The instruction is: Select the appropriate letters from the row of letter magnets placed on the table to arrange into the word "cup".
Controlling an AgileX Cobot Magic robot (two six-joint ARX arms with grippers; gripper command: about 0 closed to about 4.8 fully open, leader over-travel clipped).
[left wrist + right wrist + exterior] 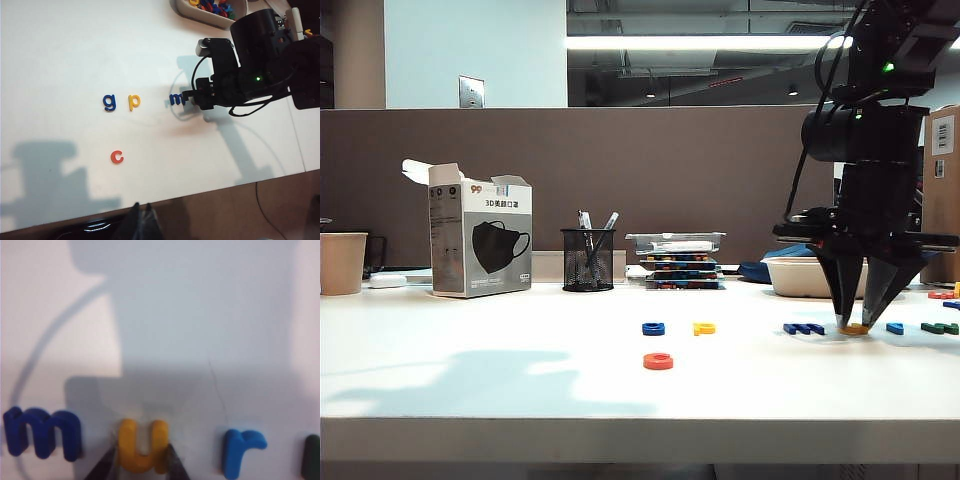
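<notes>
The yellow "u" (142, 447) lies flat on the white worktop (470, 370) in the row of letter magnets, between the dark blue "m" (42, 437) on its left and the light blue "r" (240, 447) on its right. The right tool (853, 322) stands point-down over it at the right of the scene, its two fingertips (102, 467) pressed against the outer sides of the "u", pinching it while it rests on the surface. A green letter (940, 327) lies further right in the same row.

Off to the left, the red "c" (117, 157) sits alone nearer the front edge, with the yellow "p" (134, 101) and a dark blue "g" (109, 101) side by side behind it. The left tool (141, 220) hangs above that front edge, well apart from every letter; it is fully closed, with nothing between its tips.

The risk from here, as I judge it: the magnet is thin and smooth and held only by its edges, so it could slip or twist out when lifted. The neighbours lie near, so a sideways drag might knock the "m" or "r" out of line.
</notes>
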